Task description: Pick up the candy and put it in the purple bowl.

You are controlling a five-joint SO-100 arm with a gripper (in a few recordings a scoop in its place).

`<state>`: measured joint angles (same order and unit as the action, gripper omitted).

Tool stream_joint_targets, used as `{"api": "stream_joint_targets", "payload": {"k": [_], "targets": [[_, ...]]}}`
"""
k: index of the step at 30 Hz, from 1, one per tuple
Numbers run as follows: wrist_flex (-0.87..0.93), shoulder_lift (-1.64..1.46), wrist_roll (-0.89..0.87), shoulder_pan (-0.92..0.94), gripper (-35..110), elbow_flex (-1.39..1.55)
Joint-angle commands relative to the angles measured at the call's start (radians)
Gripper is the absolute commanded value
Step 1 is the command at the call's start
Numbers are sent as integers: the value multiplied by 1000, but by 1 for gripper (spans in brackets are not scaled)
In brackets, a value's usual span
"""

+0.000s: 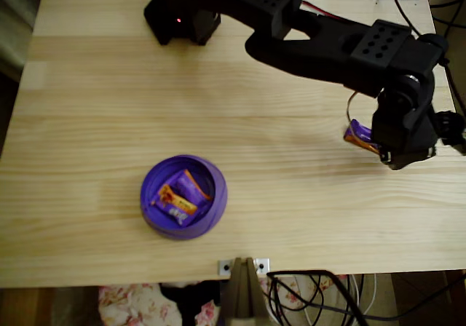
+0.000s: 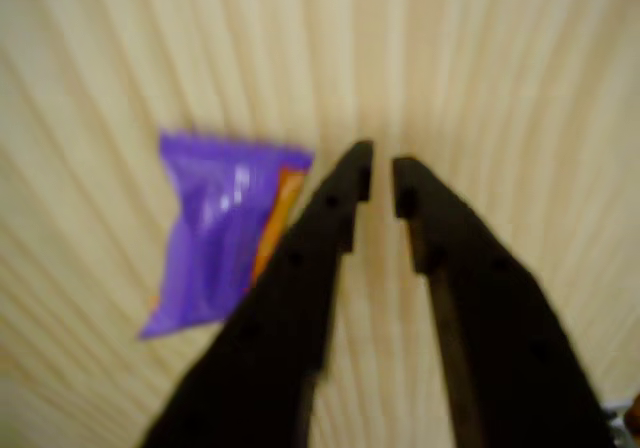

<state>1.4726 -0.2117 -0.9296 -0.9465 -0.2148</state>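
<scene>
Two wrapped candies already lie in the round violet plastic bowl [image 1: 183,196]. One shiny purple candy with orange ends [image 2: 222,230] lies on the pale wooden tabletop [image 1: 109,108], beside the nearly closed, empty black pincer [image 2: 379,176]; descending here likely misses it.

Soft even daylight, overhead view sharp, wrist view blurred, faint shadows

You're on a pale pine table [image 1: 109,108], grain running left-right in the overhead view. Metal bracket [image 1: 243,266] clamped at the near edge, black cables [image 1: 320,297] beside it, floral fabric [image 1: 145,305] below. Bright light top right.
</scene>
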Motion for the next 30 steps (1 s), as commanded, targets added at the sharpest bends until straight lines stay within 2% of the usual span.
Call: {"api": "stream_joint_targets", "payload": {"k": [1, 14, 22, 30], "targets": [[-75, -155, -81, -37, -1, -32], [32, -92, -173, -117, -1, -46], [98, -40, -132, -75, -1, -46], [239, -21, -52, -15, -1, -46]]}}
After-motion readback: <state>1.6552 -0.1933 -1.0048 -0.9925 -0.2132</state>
